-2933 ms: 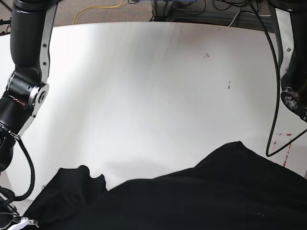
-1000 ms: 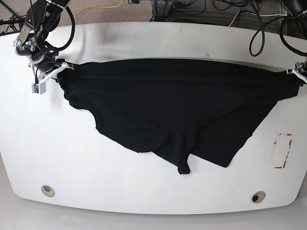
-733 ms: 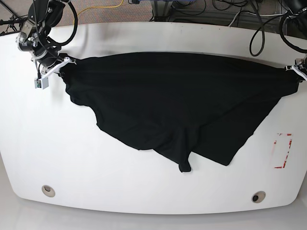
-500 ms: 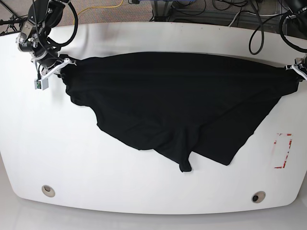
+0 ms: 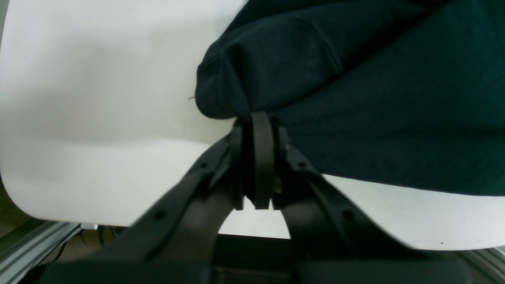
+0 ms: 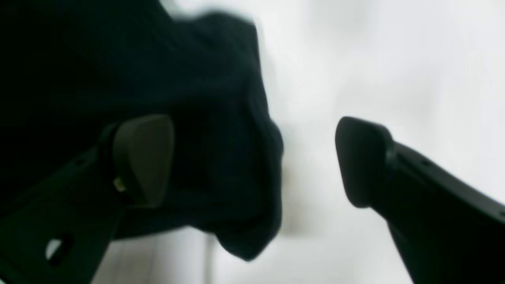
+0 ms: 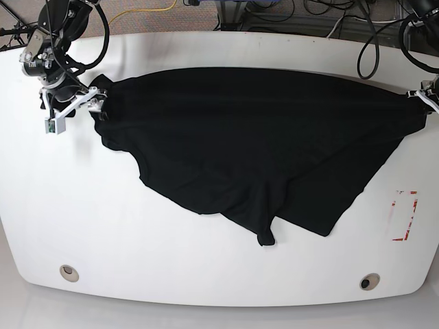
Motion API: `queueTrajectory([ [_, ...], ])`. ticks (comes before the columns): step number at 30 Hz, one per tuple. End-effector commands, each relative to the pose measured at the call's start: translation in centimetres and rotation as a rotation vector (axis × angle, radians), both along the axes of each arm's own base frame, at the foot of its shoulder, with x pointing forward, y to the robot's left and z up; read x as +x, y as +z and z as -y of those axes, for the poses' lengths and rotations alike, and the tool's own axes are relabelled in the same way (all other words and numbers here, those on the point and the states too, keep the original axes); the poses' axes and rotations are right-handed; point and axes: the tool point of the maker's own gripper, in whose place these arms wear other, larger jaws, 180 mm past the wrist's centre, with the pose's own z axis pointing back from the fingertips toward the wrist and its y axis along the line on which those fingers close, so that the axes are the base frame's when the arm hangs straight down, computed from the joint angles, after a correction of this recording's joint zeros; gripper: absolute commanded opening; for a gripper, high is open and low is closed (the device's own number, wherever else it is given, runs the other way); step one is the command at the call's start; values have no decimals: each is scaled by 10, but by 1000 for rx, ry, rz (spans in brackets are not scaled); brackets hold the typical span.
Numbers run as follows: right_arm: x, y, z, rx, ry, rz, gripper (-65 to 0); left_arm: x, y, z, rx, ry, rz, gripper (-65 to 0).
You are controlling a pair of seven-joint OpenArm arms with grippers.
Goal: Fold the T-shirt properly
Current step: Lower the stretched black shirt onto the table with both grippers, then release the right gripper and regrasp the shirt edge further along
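Note:
The black T-shirt [image 7: 254,144] lies spread across the white table, with a point of cloth trailing toward the front. At the shirt's right corner my left gripper [image 7: 426,97] is shut; the left wrist view shows its fingers [image 5: 261,134] pinching a bunched fold of the T-shirt [image 5: 355,98]. At the left corner my right gripper [image 7: 77,108] stands open. In the right wrist view its pads [image 6: 144,157] are wide apart. The loose T-shirt corner [image 6: 236,157] sits between them, nearer the left pad and not pinched.
The white table [image 7: 171,260] has two round holes near the front edge [image 7: 68,273] [image 7: 369,282]. A red-marked patch [image 7: 405,216] lies at the right. Cables, among them a yellow one [image 7: 137,14], run behind the far edge.
My right gripper has opened and let go of the shirt's left corner. The shirt's far edge has shifted a little toward the back. The left gripper still holds its corner.

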Motion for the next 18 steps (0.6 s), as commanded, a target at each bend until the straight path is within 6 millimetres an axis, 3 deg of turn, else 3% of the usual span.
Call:
queueTrajectory([
  [1, 21, 27, -5, -23, 35, 98, -30, 3, 10, -6, 28, -8, 24, -650],
  [5, 42, 34, -20, -15, 87, 129, -30, 3, 8, -3, 19, -8, 23, -650],
  [18, 123, 23, -64, 115, 207, 128, -30, 3, 5, 2, 4, -7, 27, -650],
])
